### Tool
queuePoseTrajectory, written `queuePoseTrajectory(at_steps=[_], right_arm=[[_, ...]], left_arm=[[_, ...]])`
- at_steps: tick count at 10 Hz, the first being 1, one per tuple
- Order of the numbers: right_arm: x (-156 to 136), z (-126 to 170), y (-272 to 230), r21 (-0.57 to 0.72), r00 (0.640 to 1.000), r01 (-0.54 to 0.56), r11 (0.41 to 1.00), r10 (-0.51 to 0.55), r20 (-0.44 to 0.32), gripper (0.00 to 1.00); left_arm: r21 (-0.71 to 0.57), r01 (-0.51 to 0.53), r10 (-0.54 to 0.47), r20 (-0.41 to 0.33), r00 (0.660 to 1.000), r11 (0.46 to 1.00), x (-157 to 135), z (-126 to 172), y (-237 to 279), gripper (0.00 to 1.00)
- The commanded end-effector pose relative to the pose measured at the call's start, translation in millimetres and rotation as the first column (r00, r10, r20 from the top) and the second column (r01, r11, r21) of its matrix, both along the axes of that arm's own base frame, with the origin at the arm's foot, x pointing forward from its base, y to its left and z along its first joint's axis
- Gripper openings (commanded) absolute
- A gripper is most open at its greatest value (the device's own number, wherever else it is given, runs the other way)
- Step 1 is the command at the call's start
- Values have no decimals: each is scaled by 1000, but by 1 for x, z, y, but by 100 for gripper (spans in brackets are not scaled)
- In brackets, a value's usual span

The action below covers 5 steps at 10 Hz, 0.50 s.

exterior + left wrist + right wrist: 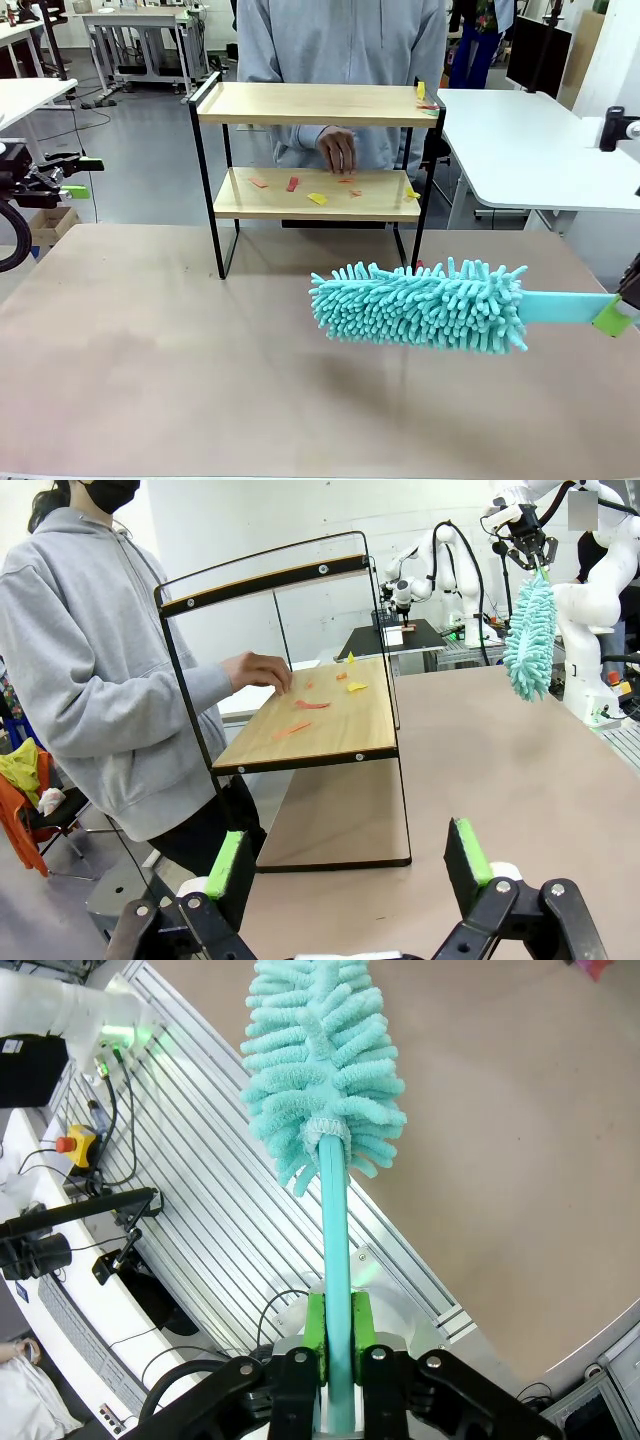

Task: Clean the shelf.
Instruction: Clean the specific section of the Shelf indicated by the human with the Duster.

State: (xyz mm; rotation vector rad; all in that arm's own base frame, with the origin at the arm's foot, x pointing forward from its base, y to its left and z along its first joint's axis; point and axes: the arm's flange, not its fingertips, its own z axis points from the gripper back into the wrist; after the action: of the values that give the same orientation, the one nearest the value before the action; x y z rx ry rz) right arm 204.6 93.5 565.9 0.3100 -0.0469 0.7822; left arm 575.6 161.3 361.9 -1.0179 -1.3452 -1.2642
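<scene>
Currently, in approach, your right pincer (pixel 338 1327) clamps the duster (pixel 420 305); left pincer (pixel 345 865) stands wide. Next, sweep the shelf (pixel 310 103) at 11 o'clock.

Cut off: right end effector (pixel 620 308) at the front view's right edge — one green pad and a black corner show; person (pixel 340 40) above the shoulders, by the top edge.
Hidden: shelf (pixel 315 104) right front foot, behind the duster.
Too small to tell: scraps (pixel 317 198) on the lower board.
</scene>
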Motion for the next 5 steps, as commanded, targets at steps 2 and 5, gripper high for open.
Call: queuePoseTrajectory(at_steps=[2,5], right_arm=[[1,1,1,4,1000,-4,1000,4,1,13],[8,7,18,44,999,51,998,-51,11,13]], left_arm=[[5,-3,3,6,1000,1000,-2,2,-3,100],[5,-3,3,6,1000,1000,-2,2,-3,100]])
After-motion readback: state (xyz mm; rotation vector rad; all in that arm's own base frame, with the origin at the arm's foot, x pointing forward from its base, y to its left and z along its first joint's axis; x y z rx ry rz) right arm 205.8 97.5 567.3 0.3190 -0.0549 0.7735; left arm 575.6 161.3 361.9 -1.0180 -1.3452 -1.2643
